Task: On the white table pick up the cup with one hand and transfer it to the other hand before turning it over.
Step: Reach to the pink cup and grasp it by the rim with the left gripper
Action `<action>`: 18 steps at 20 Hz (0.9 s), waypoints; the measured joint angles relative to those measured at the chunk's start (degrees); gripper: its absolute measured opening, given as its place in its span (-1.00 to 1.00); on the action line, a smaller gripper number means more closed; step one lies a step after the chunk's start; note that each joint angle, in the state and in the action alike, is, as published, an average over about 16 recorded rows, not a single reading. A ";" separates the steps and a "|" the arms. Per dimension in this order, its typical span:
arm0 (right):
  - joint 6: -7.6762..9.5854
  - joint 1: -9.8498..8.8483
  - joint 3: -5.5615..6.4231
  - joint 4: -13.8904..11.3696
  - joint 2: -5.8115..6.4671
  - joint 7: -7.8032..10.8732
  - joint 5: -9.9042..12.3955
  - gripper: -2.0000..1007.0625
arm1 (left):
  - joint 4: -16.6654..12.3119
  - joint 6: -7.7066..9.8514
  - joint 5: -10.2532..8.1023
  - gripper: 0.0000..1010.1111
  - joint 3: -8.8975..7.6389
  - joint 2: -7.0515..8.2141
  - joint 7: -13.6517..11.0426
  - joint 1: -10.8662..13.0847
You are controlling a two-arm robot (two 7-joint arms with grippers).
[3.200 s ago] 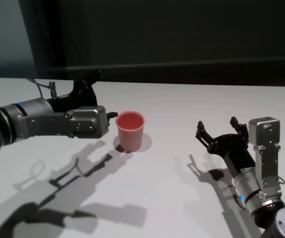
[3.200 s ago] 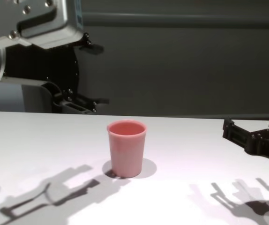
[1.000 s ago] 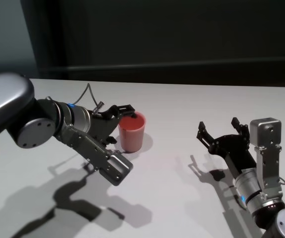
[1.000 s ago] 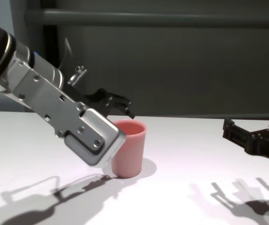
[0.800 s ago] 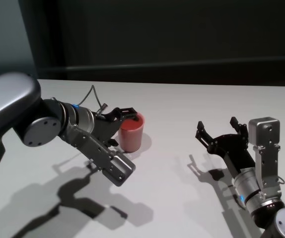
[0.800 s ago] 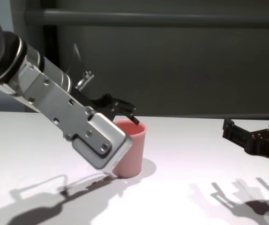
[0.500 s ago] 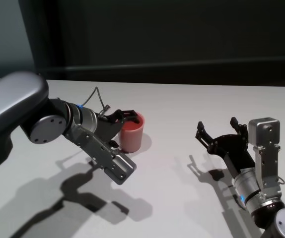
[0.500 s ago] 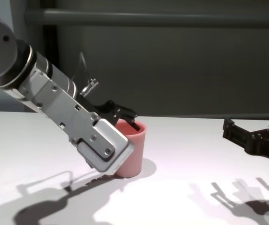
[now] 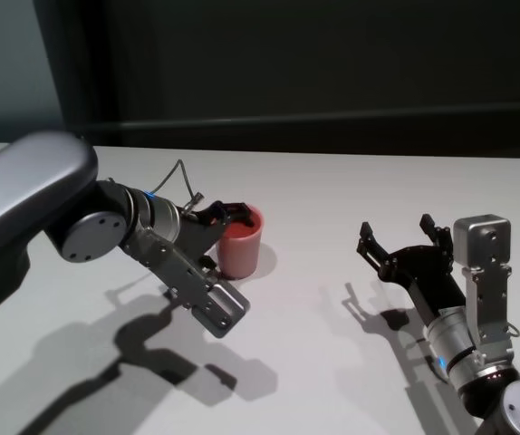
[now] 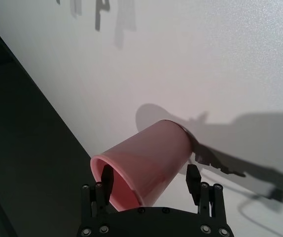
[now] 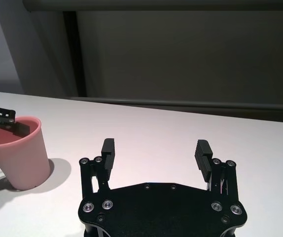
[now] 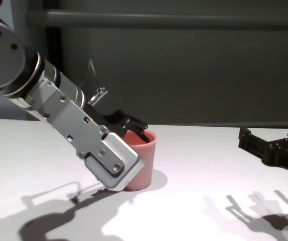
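So the white tabletop (image 9: 332, 208) is bare apart from one thing, the salmon-pink cup (image 9: 240, 243), which stands upright on its base, mouth up, a bit left of the middle. Everything else is best placed off that cup.

The left arm (image 9: 88, 227), the one with the blue light and the looping cable, reaches in from the cup's left and angles down, so its hand comes at the rim from the side and slightly above. That makes sense for a side grab: the cup is tapered and wider at the top, so a pinch near the rim shouldn't slide off upward when lifted.

The left hand (image 10: 150, 180) has its fingers spread wide, one on each side of the cup's upper wall near the rim. In the left wrist view there's a sliver of gap on both sides, so I'd call it straddling, not gripping. The cup has just its near wall between the fingers, one finger inside its mouth, its base on the tabletop.

The right hand (image 11: 154, 154) is parked well to the cup's right, low over the tabletop, fingers fully spread with nothing in them, pointing roughly toward the cup. My guess is it's waiting there to receive the handover once the cup comes up.
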 joint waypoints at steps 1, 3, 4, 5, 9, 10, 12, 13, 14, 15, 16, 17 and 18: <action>0.00 0.00 0.00 0.00 0.00 0.00 0.00 0.99 | -0.03 0.03 -0.06 0.85 0.13 0.06 0.01 -0.04; 0.00 0.00 0.00 0.00 0.00 0.00 0.00 0.99 | -0.14 0.10 -0.26 0.78 0.36 0.22 -0.01 -0.10; 0.00 0.00 0.00 0.00 0.00 0.00 0.00 0.99 | -0.20 0.14 -0.38 0.73 0.47 0.30 -0.02 -0.11; 0.00 0.00 0.00 0.00 0.00 0.00 0.00 0.99 | -0.27 0.18 -0.50 0.68 0.58 0.39 -0.03 -0.13; 0.00 0.00 0.00 0.00 0.00 0.00 0.00 0.99 | -0.55 0.28 -1.14 0.45 1.00 0.79 0.00 -0.15; 0.00 0.00 0.00 0.00 0.00 0.00 0.00 0.99 | -0.62 0.27 -1.32 0.38 1.10 0.89 0.03 -0.15; 0.00 0.00 0.00 0.00 0.00 0.00 0.00 0.99 | -0.71 0.25 -1.68 0.25 1.30 1.07 0.10 -0.15; 0.00 0.00 0.00 0.00 0.00 0.00 0.00 0.99 | -0.74 0.24 -1.84 0.18 1.40 1.14 0.15 -0.15; 0.00 0.00 0.00 0.00 0.00 0.00 0.00 0.99 | -0.76 0.22 -2.00 0.11 1.50 1.21 0.20 -0.15; 0.00 0.00 0.00 0.00 0.00 0.00 0.00 0.99 | -0.77 0.21 -2.16 0.04 1.60 1.27 0.25 -0.15; 0.00 0.00 0.00 0.00 0.00 0.00 0.00 0.99 | -0.77 0.19 -2.33 -0.03 1.68 1.31 0.30 -0.17; 0.00 0.00 0.00 0.00 0.00 0.00 0.00 0.99 | -0.76 0.17 -2.49 -0.11 1.77 1.35 0.35 -0.18; 0.00 0.00 0.00 0.00 0.00 0.00 0.00 0.99 | -0.75 0.15 -2.65 -0.17 1.85 1.39 0.40 -0.20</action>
